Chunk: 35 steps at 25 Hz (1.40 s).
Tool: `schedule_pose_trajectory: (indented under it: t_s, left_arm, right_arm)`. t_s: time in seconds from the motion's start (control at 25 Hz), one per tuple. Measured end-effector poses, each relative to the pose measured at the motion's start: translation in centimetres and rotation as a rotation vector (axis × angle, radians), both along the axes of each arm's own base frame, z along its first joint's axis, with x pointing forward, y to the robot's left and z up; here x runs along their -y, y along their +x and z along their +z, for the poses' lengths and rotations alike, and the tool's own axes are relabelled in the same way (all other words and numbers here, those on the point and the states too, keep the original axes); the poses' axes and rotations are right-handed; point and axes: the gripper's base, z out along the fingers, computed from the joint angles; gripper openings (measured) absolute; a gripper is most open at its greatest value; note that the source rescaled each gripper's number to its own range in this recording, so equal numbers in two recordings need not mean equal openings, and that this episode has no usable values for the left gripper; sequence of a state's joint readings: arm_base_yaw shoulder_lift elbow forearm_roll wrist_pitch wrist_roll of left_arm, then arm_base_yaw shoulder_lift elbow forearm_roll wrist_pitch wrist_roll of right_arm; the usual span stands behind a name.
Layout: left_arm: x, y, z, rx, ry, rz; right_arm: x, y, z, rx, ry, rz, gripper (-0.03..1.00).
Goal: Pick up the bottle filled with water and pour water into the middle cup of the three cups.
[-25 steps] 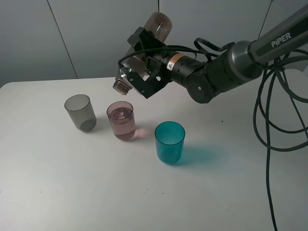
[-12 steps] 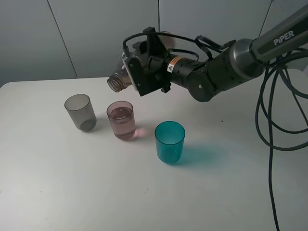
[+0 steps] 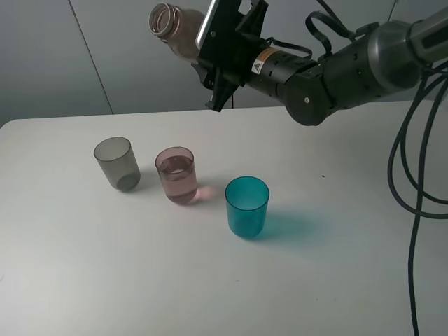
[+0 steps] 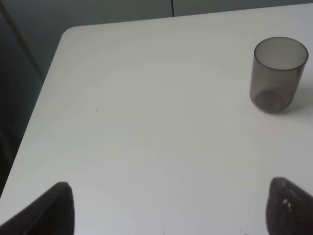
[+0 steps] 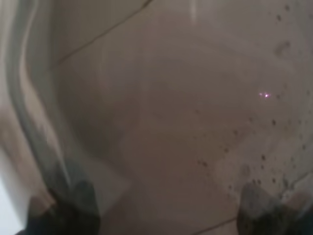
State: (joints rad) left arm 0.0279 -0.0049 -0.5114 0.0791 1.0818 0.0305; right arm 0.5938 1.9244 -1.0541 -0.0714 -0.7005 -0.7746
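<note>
Over the surface (image 3: 105, 280), the right end effector (image 3: 211, 50) is clamping the bottle (image 3: 180, 33) high up, neck tilting upward; the left end effector (image 4: 168, 208) is hanging spread apart near the grey cup (image 4: 278, 73); the pink cup (image 3: 176, 162) is holding water (image 3: 179, 185).

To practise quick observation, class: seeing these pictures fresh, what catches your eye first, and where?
The right gripper holds an uncapped brownish bottle high above the white table, its mouth tilted upward. Below stand three tumblers in a slanting row: the grey tumbler at left, the pink tumbler in the middle holding water, and the teal tumbler at right, nearest the camera.
</note>
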Motion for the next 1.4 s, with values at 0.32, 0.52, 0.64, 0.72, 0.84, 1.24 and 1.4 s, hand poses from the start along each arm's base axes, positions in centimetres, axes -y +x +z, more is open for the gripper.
schedule_pose_trajectory:
  t_s: [0.32,0.52,0.64,0.72,0.84,1.24,1.4]
  left_arm:
    - [0.0,0.0,0.0,0.0,0.0,0.0]
    - [0.0,0.0,0.0,0.0,0.0,0.0]
    - [0.0,0.0,0.0,0.0,0.0,0.0]
    - [0.0,0.0,0.0,0.0,0.0,0.0]
    - [0.0,0.0,0.0,0.0,0.0,0.0]
    - [0.0,0.0,0.0,0.0,0.0,0.0]
    - [0.0,0.0,0.0,0.0,0.0,0.0]
  right_arm:
    - [4.6,1.5,-0.3,-0.366,0.439,-0.044,0.0]
    - [6.2,2.6,-2.1,-0.487,0.543,-0.097,0.0]
    - [6.0,2.8,-3.9,-0.52,0.537,-0.094,0.0]
    - [5.9,3.0,-5.5,-0.544,0.533,-0.096,0.0]
    - [5.9,3.8,-7.9,-0.581,0.52,-0.115,0.0]
    - [5.5,5.5,-12.2,-0.592,0.551,-0.101,0.0]
    - [5.6,5.5,-12.5,-0.604,0.541,-0.11,0.0]
